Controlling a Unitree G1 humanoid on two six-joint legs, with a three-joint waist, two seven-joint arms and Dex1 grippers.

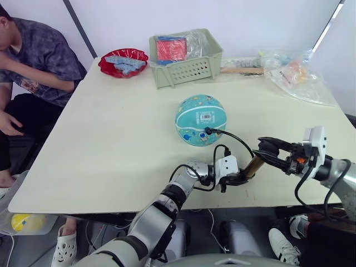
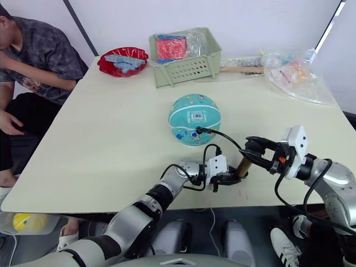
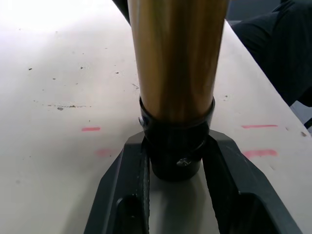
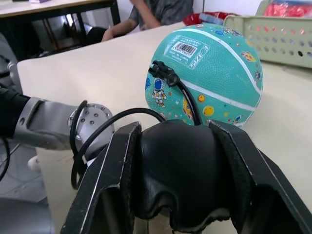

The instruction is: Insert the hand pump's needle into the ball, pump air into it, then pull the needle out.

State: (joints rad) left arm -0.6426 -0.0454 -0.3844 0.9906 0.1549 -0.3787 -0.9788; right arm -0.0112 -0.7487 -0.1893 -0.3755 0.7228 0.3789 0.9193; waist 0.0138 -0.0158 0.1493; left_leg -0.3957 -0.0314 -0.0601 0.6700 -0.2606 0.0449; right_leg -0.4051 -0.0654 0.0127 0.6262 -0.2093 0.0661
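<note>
Currently the needle (image 4: 157, 67) sits in the ball (image 1: 200, 119); my left hand (image 3: 176, 168) clamps the pump (image 1: 255, 165) base, right hand (image 4: 178, 161) its handle. Next, I stroke the handle.

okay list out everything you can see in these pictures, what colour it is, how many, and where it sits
ball: one, teal with white seams and a barcode label, middle of the table.
hand pump: one, gold barrel with black ends, near table edge, held at both ends.
hose: one, black, runs from the pump to the ball; its fitting sits against the ball.
basket: one, pale green, far side, holding a red packet.
red bowl: one, far left.
plastic bags: clear, far right corner.
table: one, cream.
person: one, seated at left.
left claw: shut on the pump's black end cap.
right claw: shut on the pump's black handle.
</note>
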